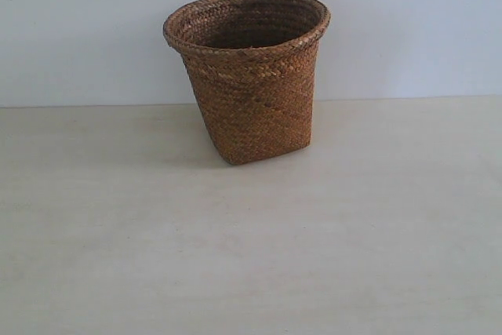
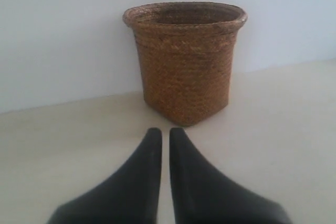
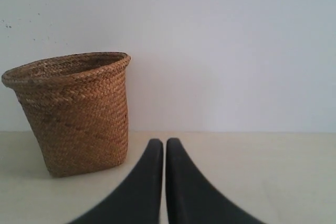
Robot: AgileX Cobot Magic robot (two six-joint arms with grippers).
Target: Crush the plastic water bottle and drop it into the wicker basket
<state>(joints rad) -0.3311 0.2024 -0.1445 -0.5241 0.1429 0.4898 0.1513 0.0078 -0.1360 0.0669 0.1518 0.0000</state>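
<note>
The brown wicker basket (image 1: 249,76) stands upright at the back middle of the table, near the wall. No plastic water bottle shows in any view; what lies inside the basket is hidden below its rim. My left gripper (image 2: 165,132) is shut with nothing between its black fingers, and the basket (image 2: 185,61) stands a short way beyond its tips. In the right wrist view the basket (image 3: 73,114) stands off to one side of my right gripper (image 3: 163,142), which is also shut and holds nothing. Neither gripper appears in the exterior view.
A pale wooden tabletop (image 1: 251,249) spreads out in front of the basket. A plain light wall (image 1: 408,29) closes the scene right behind it.
</note>
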